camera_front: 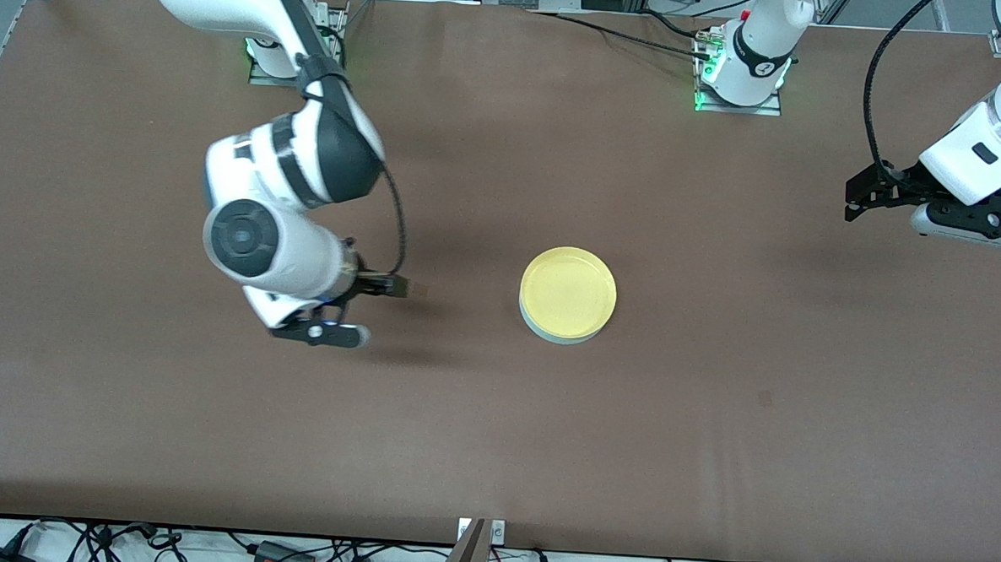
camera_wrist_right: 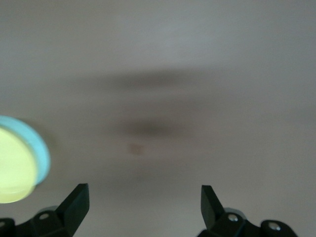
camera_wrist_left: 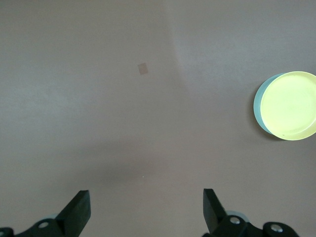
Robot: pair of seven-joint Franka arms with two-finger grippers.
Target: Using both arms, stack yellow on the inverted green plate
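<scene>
The yellow plate (camera_front: 568, 291) sits on the green plate (camera_front: 559, 334), just right of centre in the front view; only a pale sliver of the green one shows under its lower edge, so its inversion cannot be confirmed from here. The stack looks complete and square enough.

The right gripper (camera_front: 362, 309) hangs well above the table at centre-left of the frame, its fingers spread wide and holding nothing. In the right wrist view both fingertips (camera_wrist_right: 76, 203) stand far apart with bare table between them, and the stack lies off to one edge of that view. The stack lies toward the left arm's end of the table from this gripper, well apart from it. Being round, the plates have no long axis to align to.

The left gripper (camera_front: 872, 192) hangs at the right edge of the frame, also spread and empty, waiting. It is farther from the stack than the right one.

In my judgement nothing remains but to retreat.

The table (camera_front: 714, 425) is covered in plain brown material, slightly creased near the lower edge, with one small darker spot (camera_front: 765, 399) at lower right. Cables (camera_front: 286, 555) trail along the bottom of the frame.
</scene>
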